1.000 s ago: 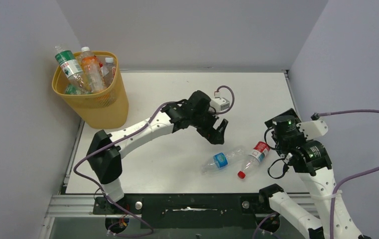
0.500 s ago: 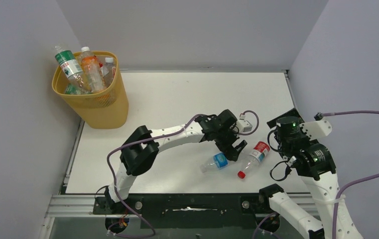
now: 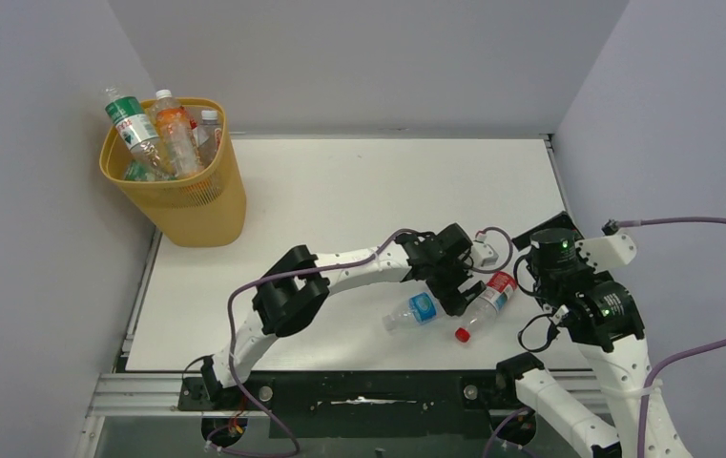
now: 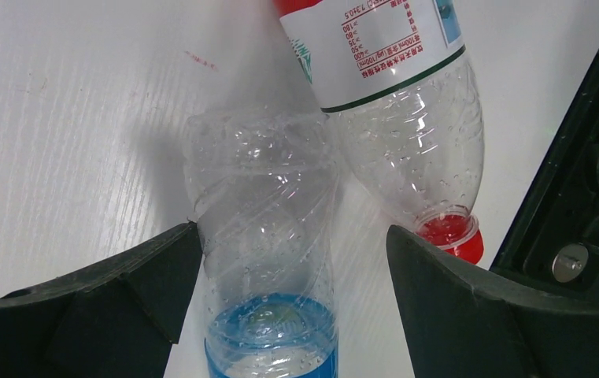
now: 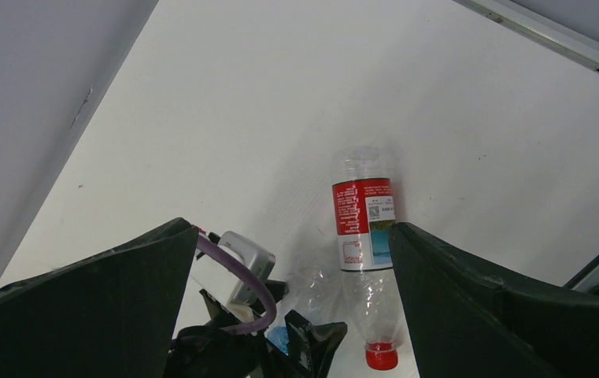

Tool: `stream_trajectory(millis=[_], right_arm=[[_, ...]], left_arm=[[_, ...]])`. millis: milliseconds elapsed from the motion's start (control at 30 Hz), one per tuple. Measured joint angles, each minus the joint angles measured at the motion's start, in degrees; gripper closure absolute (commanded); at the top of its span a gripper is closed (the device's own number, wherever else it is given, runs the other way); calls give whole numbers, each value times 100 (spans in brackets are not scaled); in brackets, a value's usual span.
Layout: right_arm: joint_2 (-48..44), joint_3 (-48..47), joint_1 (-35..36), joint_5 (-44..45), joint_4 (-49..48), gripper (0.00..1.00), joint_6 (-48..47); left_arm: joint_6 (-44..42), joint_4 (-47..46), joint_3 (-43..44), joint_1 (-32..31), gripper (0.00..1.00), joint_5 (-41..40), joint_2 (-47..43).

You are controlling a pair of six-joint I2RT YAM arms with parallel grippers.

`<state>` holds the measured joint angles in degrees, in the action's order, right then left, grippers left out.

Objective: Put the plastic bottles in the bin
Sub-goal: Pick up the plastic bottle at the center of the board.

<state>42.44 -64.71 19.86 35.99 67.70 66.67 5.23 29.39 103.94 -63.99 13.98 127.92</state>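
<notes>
Left wrist view has the blue bottle (image 4: 268, 260) lying between the spread jaws of the left gripper (image 4: 292, 268), not yet pinched. Its clear body runs ahead of the fingertips. The red bottle (image 4: 390, 94) lies just outside one jaw, touching the blue one's far end, with its cap beside that fingertip.

A second ago this gripper hung over mid-table, well apart from both bottles. It has since swung over and dropped to straddle the blue one, so I judge a grasp is next. Neither bottle has moved.

The right gripper (image 5: 288, 232) is also spread wide and holds nothing, with the red bottle framed between its jaws below.

Count: two bottles left on the table, and one bin (image 3: 192, 205), far from both jaws. At least four bottles show inside it.
</notes>
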Motion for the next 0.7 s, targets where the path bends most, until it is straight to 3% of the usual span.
stream_trajectory(millis=[167, 400, 533, 700], right_arm=[[-81, 66, 0, -4, -20, 2, -2], [-105, 120, 0, -39, -44, 2, -11], [-109, 120, 0, -44, -87, 2, -24], [-109, 179, 0, -92, -122, 2, -42]], left_arm=[[-22, -17, 26, -90, 14, -323, 125], [-48, -57, 26, -83, 38, -745, 232], [-59, -57, 26, -79, 45, -925, 234], [-59, -44, 33, -57, 48, -1073, 227]])
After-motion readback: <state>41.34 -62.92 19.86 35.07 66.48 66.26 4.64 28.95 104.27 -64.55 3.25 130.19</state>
